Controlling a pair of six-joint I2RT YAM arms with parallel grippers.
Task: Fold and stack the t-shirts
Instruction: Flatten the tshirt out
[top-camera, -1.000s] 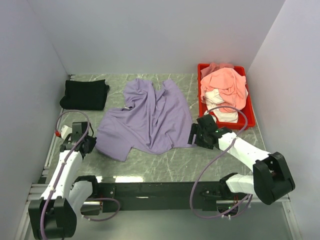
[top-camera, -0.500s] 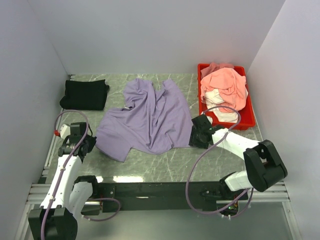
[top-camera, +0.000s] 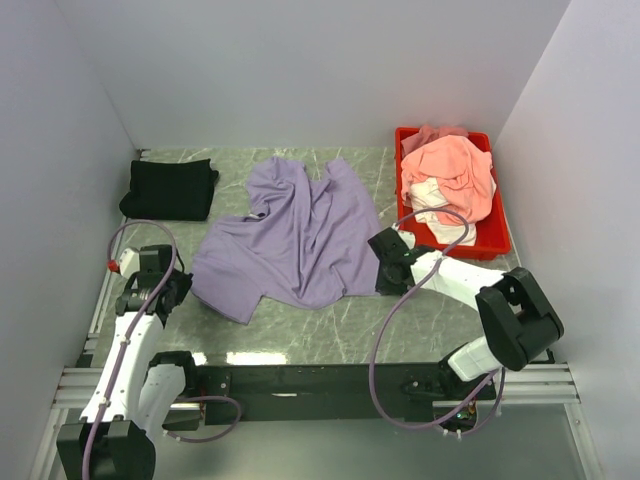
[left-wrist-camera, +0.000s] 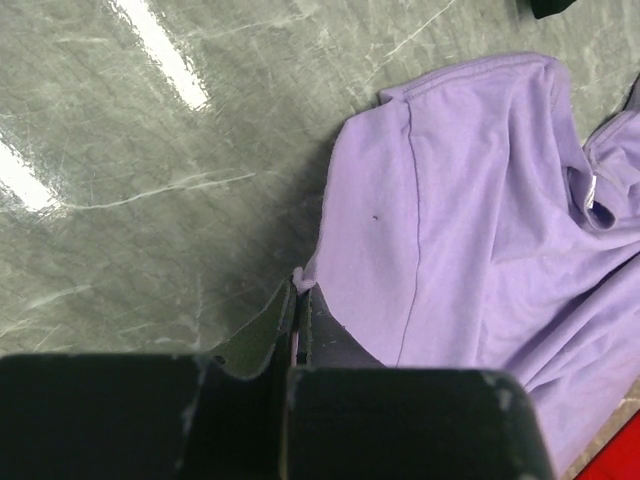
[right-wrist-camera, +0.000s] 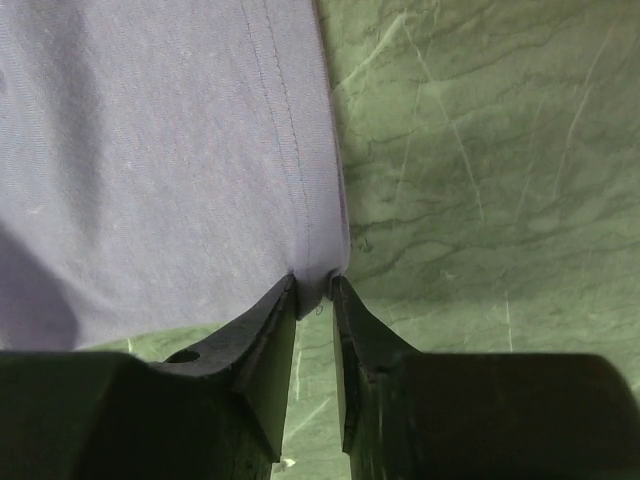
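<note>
The purple t-shirt (top-camera: 295, 240) lies spread out and wrinkly in the middle of the table (top-camera: 400, 315). I hold it at two spots.

My left arm (top-camera: 125, 345) reaches forward along the left side of the table. Its wrist turns in toward the shirt. My left jaws are squeezed tight together, with a little bit of the purple edge pinched between them. That bit is on the near left edge of the shirt. In my left wrist camera, the shirt spreads up and to the right of the jaws. The bare table is on the left.

My right arm (top-camera: 465, 283) bends at the elbow and reaches left, low over the table. My right jaws sit at the near right corner of the shirt. They are almost together, with only a thin gap. The corner of the hem is nipped in that gap. In my right wrist camera, the purple cloth runs up and to the left from the jaws. The green table is on the right.

The black t-shirt (top-camera: 170, 188) lies folded at the far left corner of the table, well apart from my jaws. The pink t-shirt (top-camera: 450, 165) is bunched up in the red tray (top-camera: 500, 225) at the far right. The white t-shirt (top-camera: 440, 215) is at the near end of that tray, close to my right arm.
</note>
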